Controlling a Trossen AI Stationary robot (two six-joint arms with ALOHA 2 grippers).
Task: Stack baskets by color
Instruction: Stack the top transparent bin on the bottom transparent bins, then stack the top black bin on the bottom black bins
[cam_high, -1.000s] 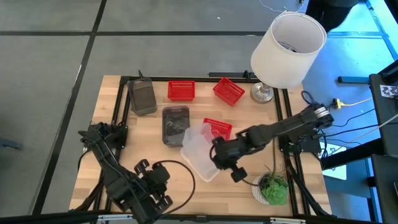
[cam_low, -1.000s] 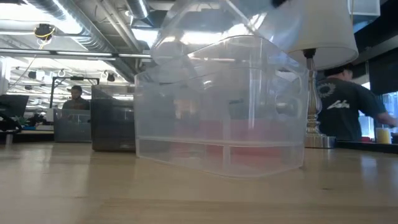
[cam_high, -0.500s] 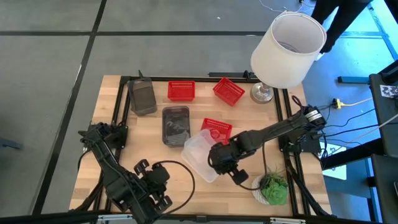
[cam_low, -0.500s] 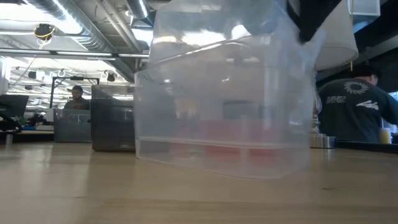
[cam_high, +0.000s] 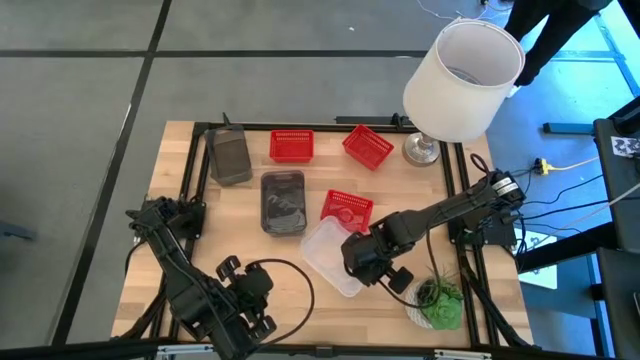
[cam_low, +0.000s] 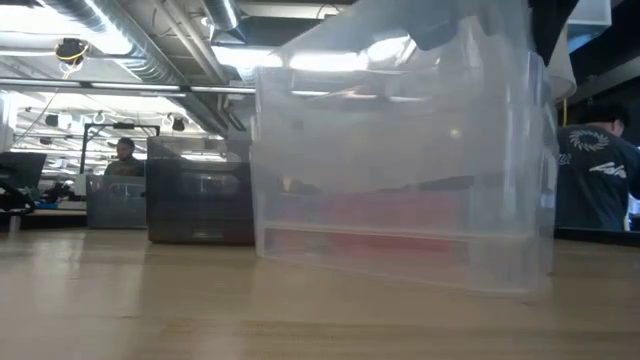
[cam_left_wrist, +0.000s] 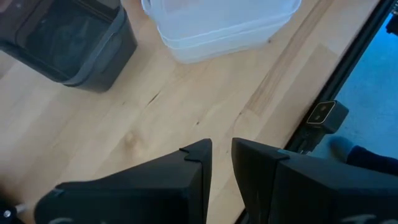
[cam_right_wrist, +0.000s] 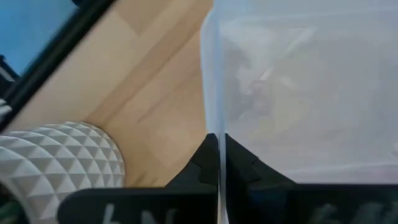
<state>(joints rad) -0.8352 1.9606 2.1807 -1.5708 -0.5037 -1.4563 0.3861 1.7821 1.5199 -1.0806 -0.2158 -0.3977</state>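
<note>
Two clear baskets (cam_high: 328, 255) sit nested near the table's middle front; in the left wrist view their rims (cam_left_wrist: 221, 22) lie one above the other. My right gripper (cam_high: 362, 262) is shut on the wall of one of them. Three red baskets (cam_high: 291, 146) (cam_high: 367, 147) (cam_high: 347, 210) and two dark grey baskets (cam_high: 230, 157) (cam_high: 283, 202) rest on their bottoms farther back. My left gripper (cam_high: 245, 300) waits at the near left, its fingers (cam_left_wrist: 199, 168) a narrow gap apart with nothing between them. My right gripper pinches a clear basket's side wall (cam_right_wrist: 217, 121) at the rim, on the side toward the table's right edge. One finger (cam_right_wrist: 202, 165) stands outside the wall and one (cam_right_wrist: 242, 165) inside. The fingers come steeply from above. Which of the two baskets it has, I cannot tell.
A white lampshade (cam_high: 463, 80) on its stand rises at the far right corner. A small green plant in a white pot (cam_high: 438, 300) stands close to my right gripper, at the near right. Bare wood lies along the near edge (cam_high: 300, 320). People show beyond the table in the low view.
My right gripper has gone down and a little toward the table's near edge, rolling and tipping steeper. The clear basket in its hold has turned from tilted to nearly level and shifted toward the near right, uncovering more of the red basket behind it.
</note>
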